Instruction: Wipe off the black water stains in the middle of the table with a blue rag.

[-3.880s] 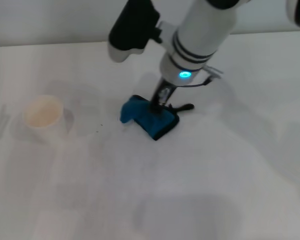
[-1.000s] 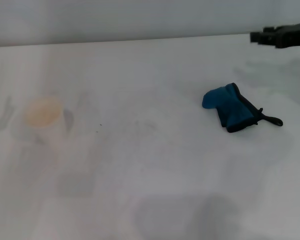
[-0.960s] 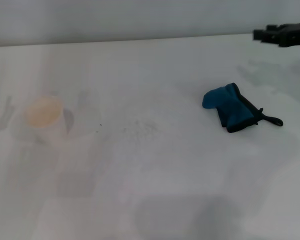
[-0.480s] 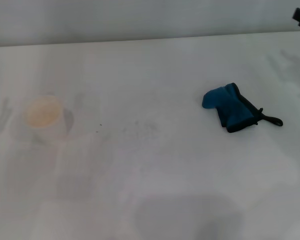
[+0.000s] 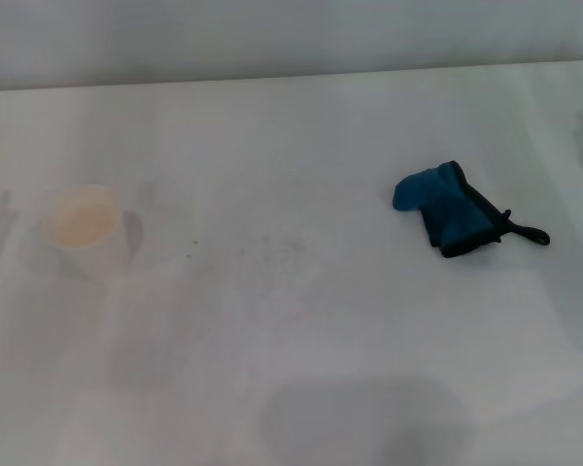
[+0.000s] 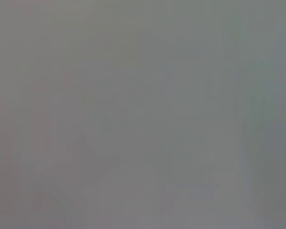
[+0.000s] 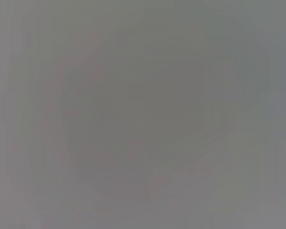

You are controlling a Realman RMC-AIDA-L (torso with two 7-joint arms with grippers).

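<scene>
Taking the cup (image 5: 80, 226) as landmark: faint dark specks (image 5: 272, 243), all that shows of the stains, lie just right of it on the table (image 5: 301, 369). The rag (image 5: 450, 219) lies bunched well right of the cup, its long axis slanting, loop farthest right. Neither pincer is in view, so their state is unknown; the right arm is probably nearer.

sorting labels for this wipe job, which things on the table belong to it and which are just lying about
Part of the job:
- blue rag, crumpled on the robot's right
- faint dark specks of the black water stains, mid-table
- table

Lying about:
- pale cup, on the robot's left

Neither gripper is in view.
</scene>
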